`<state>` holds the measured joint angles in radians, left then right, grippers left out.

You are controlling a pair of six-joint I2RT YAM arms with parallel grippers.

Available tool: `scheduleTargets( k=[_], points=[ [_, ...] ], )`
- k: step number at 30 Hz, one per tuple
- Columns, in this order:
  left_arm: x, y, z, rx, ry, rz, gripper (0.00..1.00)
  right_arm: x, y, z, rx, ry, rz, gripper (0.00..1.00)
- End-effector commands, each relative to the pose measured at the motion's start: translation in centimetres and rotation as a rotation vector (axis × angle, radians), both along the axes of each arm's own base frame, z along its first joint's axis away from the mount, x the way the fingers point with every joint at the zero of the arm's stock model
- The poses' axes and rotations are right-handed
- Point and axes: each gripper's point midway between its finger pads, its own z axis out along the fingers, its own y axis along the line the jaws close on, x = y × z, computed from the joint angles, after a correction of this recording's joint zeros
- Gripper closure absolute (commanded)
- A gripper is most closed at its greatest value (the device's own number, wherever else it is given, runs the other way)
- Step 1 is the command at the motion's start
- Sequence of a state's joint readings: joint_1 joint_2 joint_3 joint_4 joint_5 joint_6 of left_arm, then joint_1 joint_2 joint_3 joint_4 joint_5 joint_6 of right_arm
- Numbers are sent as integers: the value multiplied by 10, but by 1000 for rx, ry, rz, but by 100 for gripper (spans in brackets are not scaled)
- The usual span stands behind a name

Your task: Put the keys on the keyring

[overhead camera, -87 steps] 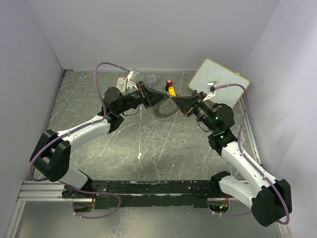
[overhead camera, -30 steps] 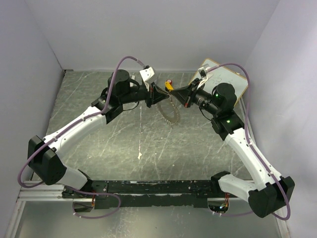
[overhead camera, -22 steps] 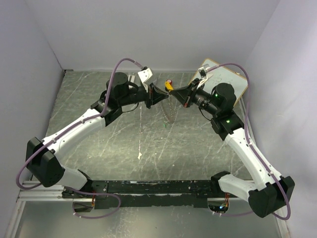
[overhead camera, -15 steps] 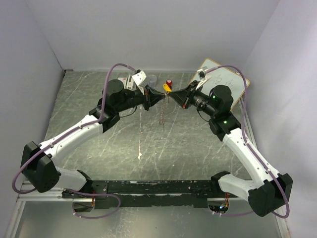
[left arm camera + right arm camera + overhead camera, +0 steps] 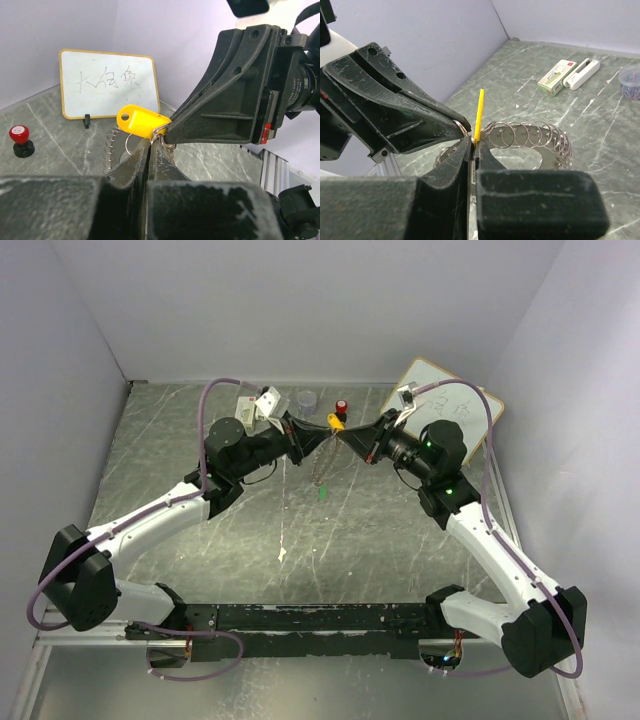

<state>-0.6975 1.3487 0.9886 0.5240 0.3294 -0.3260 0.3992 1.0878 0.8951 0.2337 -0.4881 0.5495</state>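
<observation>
Held up off the grey marbled table (image 5: 200, 480) as earlier, now hanging edge-on at upper centre of the top view: large thin silvery toothed metal keyring (image 5: 320, 465). Pinched at its upper rim by the closed left gripper (image 5: 316, 437). Tip to tip with it, right gripper (image 5: 341, 433), clamped on the small yellow-orange plastic-headed key (image 5: 335, 422). Tiny bright green key (image 5: 322, 494) just below the ring; hanging or lying, cannot tell.

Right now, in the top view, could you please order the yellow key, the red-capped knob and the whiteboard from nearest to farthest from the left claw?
1. Yellow key: at the tip of the left claw, just to its right.
2. Red-capped knob: a little beyond the key, toward the back wall.
3. Whiteboard: farthest, off at the right wall.
</observation>
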Motion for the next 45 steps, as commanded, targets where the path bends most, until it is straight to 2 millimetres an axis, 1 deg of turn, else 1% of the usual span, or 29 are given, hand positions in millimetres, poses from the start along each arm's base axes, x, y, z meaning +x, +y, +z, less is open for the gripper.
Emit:
scheduleTargets(
  k=[1,3,5,6,7,8,9,12,15,18,21,25,30,45],
  points=[
    [17,18,46,-82,-72,126,80,1,-10,11,-35,-40,-43,100],
    [20,26,42,-43,-64,172,57,3,-13,17,-64,-59,-56,100],
    [22,37,40,-8,-63,224,46,5,-15,18,-96,-67,-68,100],
    [22,42,38,13,-68,241,42,5,-16,25,-108,-85,-71,100],
    [21,45,38,34,-75,252,41,7,-17,28,-120,-94,-75,100],
    [19,46,37,58,-80,247,41,7,-18,30,-136,-102,-76,100],
    [18,46,41,76,-98,239,41,8,-18,31,-149,-109,-77,100],
    [11,35,41,161,-137,152,41,9,-18,36,-189,-131,-66,100],
    [6,18,31,260,-141,41,41,10,-18,39,-222,-145,-54,100],
    [2,7,20,316,-149,-45,41,9,-18,42,-237,-159,-45,100],
    [-7,0,18,328,-189,-118,41,8,-17,43,-239,-163,-38,100],
    [-13,-7,11,362,-208,-189,42,7,-17,47,-240,-172,-35,100],
    [-14,-11,7,382,-215,-215,43,2,-16,51,-236,-187,-18,100],
    [-15,-24,12,342,-242,-252,44,-5,-10,48,-219,-190,33,100]
  ],
)
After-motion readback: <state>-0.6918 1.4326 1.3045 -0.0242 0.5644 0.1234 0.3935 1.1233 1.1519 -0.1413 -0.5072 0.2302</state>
